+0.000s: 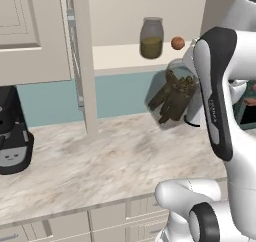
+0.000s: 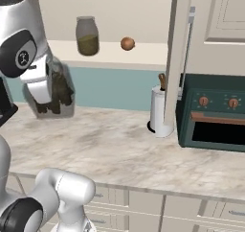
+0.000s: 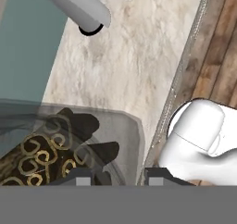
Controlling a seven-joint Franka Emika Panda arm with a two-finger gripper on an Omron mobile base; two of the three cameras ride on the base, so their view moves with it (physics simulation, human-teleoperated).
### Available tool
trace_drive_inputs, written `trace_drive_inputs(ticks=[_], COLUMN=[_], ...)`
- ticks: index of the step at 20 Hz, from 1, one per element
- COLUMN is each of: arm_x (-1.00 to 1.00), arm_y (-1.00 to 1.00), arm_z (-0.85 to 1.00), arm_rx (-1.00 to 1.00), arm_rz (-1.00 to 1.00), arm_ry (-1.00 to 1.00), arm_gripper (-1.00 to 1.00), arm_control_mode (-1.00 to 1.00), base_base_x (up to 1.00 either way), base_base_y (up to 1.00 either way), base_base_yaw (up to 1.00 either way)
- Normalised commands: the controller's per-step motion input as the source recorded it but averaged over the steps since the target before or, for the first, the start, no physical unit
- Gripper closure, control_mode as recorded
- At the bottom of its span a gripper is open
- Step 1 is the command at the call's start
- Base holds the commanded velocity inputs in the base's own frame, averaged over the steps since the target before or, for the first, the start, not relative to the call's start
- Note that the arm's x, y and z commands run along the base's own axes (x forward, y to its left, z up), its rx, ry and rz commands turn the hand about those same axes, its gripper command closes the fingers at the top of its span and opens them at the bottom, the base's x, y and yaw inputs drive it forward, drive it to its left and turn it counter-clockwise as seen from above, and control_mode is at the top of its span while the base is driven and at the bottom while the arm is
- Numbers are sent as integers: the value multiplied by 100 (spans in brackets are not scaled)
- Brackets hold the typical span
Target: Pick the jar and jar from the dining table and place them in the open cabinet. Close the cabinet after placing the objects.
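Left base view shows the small jar [image 1: 151, 38] (olive-green contents) on the cabinet shelf [image 1: 117, 57] at upper centre, while right of centre the gripper [image 3: 116, 177] pinches the larger jar [image 1: 173, 96] of dark brown sticks, tilted above the counter [image 1: 100, 161].

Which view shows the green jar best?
Both base views: the green jar stands whole and unblocked on the cabinet shelf, beside the ball. They have it about the same size. The hand view looks at the brown jar instead.

The small jar [image 1: 151, 37] with olive-green contents stands upright on the cabinet shelf [image 1: 120, 56]; the larger jar [image 1: 175, 93] of brown sticks hangs tilted just below.
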Motion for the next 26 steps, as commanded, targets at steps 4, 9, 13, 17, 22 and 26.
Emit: trace_drive_inputs(ticks=[4, 9, 13, 17, 22, 26], arm_x=[-1, 0, 0, 0, 0, 5], arm_y=[0, 0, 5, 16, 24, 25], arm_z=[13, 13, 7, 17, 24, 27], arm_rx=[16, 12, 6, 1, 0, 1], arm_rz=[-7, -4, -2, -5, -4, -1], arm_ry=[-5, -5, -11, -13, -10, -2], arm_gripper=[100, 100, 100, 100, 100, 100], arm_control_mode=[-100, -100, -100, -100, -100, -100], base_base_x=[0, 0, 0, 0, 0, 0], base_base_y=[0, 0, 0, 0, 0, 0], base_base_yaw=[0, 0, 0, 0, 0, 0])
